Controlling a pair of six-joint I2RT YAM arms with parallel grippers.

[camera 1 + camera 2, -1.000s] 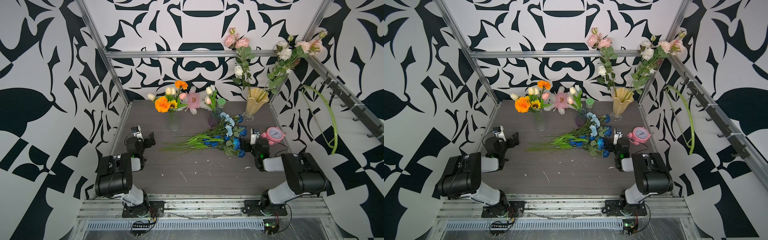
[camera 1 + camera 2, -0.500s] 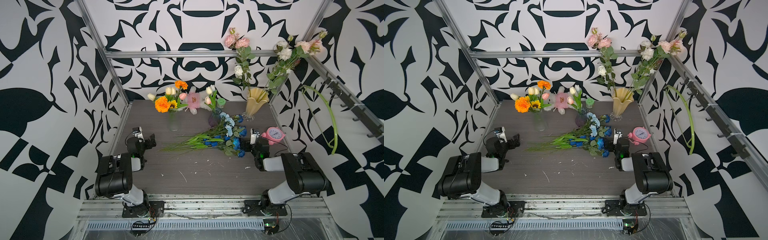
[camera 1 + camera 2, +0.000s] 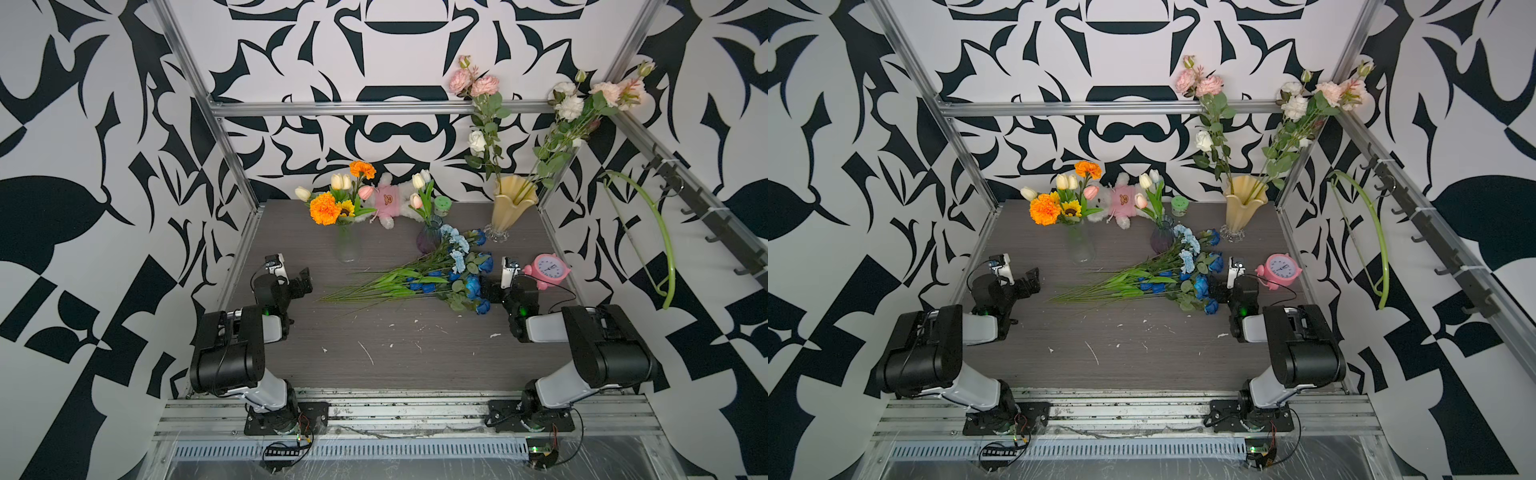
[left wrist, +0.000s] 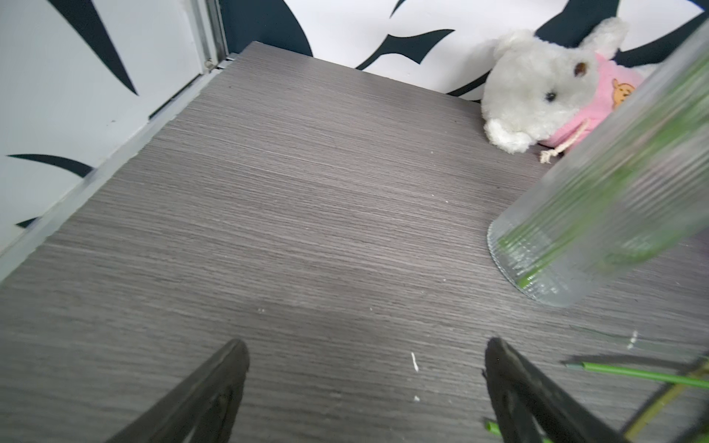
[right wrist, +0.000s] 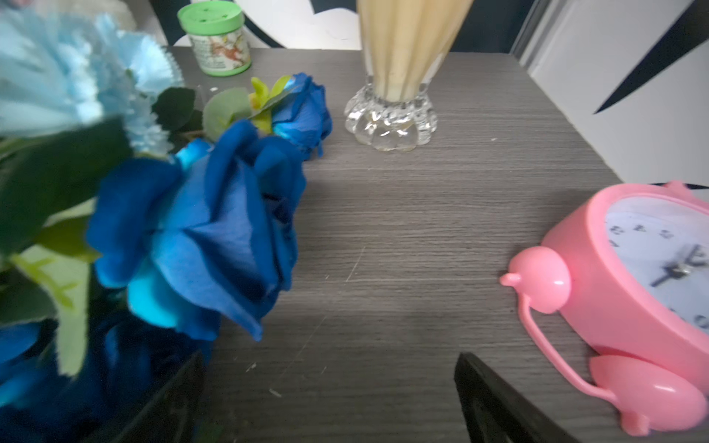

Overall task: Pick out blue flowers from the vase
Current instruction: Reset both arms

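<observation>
Right claw stands spread and empty near the desk's right edge; I see the blue flowers lying flat, blooms just beside it. Left claw is spread too.

Light: bright and even in both top views; it seems to fall from above.
Shadows: faint and short under the blue flowers on the table; a soft grey patch lies ahead of my left fingers.
Glare: small highlights on the yellow vase at its glass foot, and on the pink clock.
Blur: from my right wrist the nearest blue blooms smear; from my left, the ribbed clear vase streaks.
Edges: wide-angle stretch splays the walls outward in both top views.
Focus: table grain sharp mid-frame at both wrists; fingers dark, soft.
</observation>
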